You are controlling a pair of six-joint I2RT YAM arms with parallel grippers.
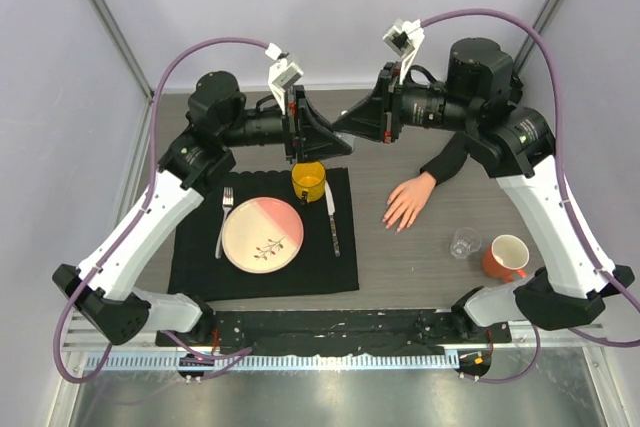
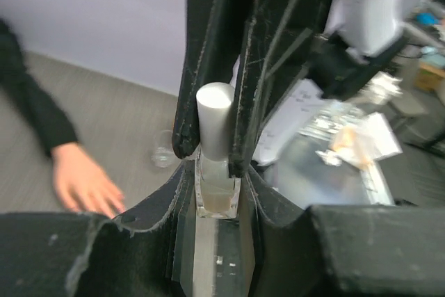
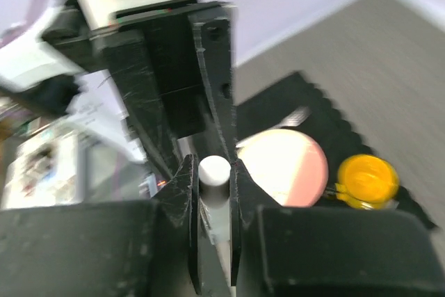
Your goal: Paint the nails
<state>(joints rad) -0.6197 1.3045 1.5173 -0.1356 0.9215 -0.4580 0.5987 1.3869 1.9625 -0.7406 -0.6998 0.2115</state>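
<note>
Nails [image 1: 396, 221] on the pale pinkish-beige mannequin hand [image 1: 410, 197] with spread fingers and a black sleeve were too small to make out singly from above. The hand lay palm down on the bare grey table [image 1: 420, 267], to the right of the black placemat [image 1: 195, 257] and touched by neither arm. The nails looked hard, smooth and fixed to a rigid moulded hand, so there was nothing on them to grasp. They would probably bear only a light brush stroke, and the hand itself seemed light enough to slide if pressed, so any steadying would best come at the wrist or sleeve. In the air above the far edge of the placemat, the left gripper [image 2: 217, 186] was clamped on the body of a small clear glass bottle [image 2: 217, 199], holding it roughly upright. The right gripper [image 3: 214, 180] had its fingers pinched shut on the bottle's white cylindrical cap [image 2: 214, 113]. That bottle was likely slippery and breakable, best held low on its sides as it was, with the cap as the grip for turning. The nails lay down on the table to the right of the two joined grippers, well apart from both.
</note>
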